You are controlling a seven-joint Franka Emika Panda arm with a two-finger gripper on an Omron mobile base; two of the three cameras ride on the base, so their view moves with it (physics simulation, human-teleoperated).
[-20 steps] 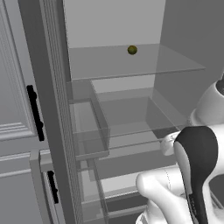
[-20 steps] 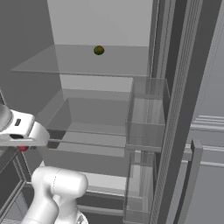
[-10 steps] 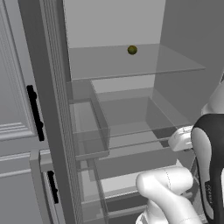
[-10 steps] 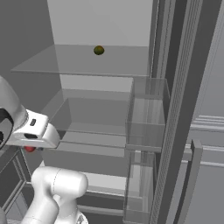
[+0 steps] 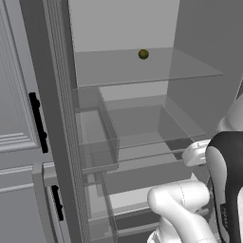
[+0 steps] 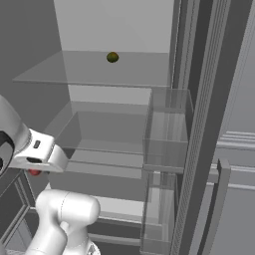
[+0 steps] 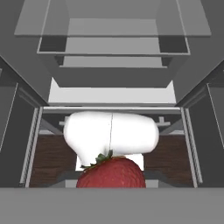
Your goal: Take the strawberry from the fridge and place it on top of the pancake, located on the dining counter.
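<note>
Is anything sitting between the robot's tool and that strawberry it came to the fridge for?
Nothing visible does. In the hand view the strawberry sits right at the tool, which is shut on it. From the right base view a bit of red peeks out under the tool, in front of the open fridge. The olive-green fruit lies apart on the upper shelf.

The left base view looks from the left into the open fridge (image 5: pixel 142 118). The right base view looks from the right into that same fridge (image 6: pixel 109 124). Both show its top glass shelf (image 5: pixel 142 71) (image 6: pixel 99 74). The hand view sits low and very close, looking into the fridge (image 7: pixel 112 65).
</note>
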